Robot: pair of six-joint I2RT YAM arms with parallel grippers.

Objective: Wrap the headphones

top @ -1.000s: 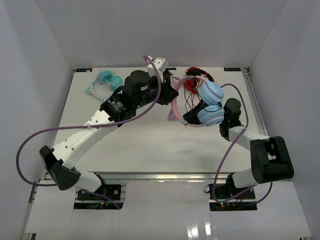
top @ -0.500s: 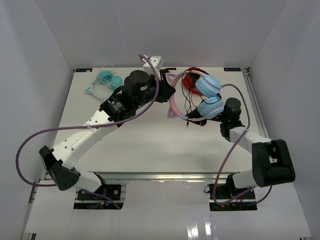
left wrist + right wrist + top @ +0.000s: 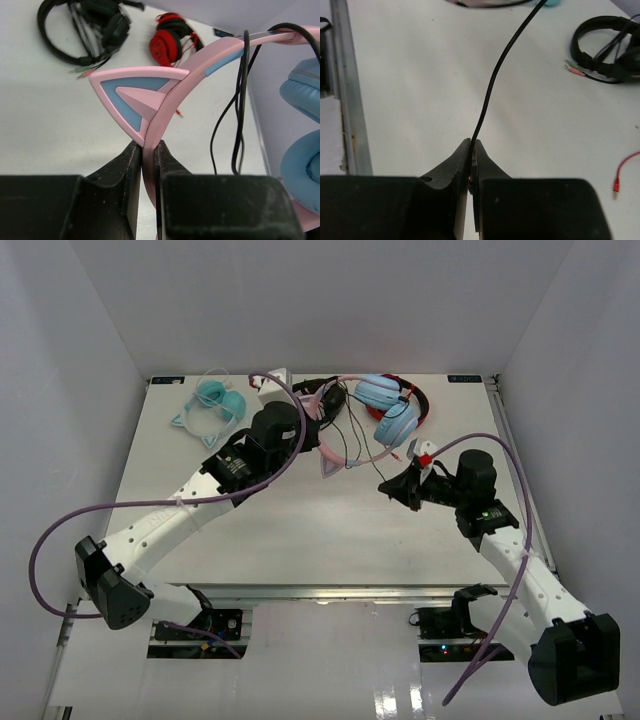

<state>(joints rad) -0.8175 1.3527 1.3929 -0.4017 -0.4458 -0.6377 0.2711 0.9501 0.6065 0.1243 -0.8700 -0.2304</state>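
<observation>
Right pincer (image 3: pixel 471 145) has shut on the cable (image 3: pixel 496 70) and drawn back from the headphones (image 3: pixel 388 408). Left pincer (image 3: pixel 147 150) clamps their headband (image 3: pixel 200 65) beside the red headphones (image 3: pixel 167 45), apparently lifted. The cable is ready for winding.

We see a white table (image 3: pixel 300 530) boxed in by 3 plain white walls (image 3: pixel 320 300): left, back, right. Metal rails run along the front and right table edges. Light is soft and even, and a glossy white surface (image 3: pixel 330 680) below the front edge reflects it.
</observation>
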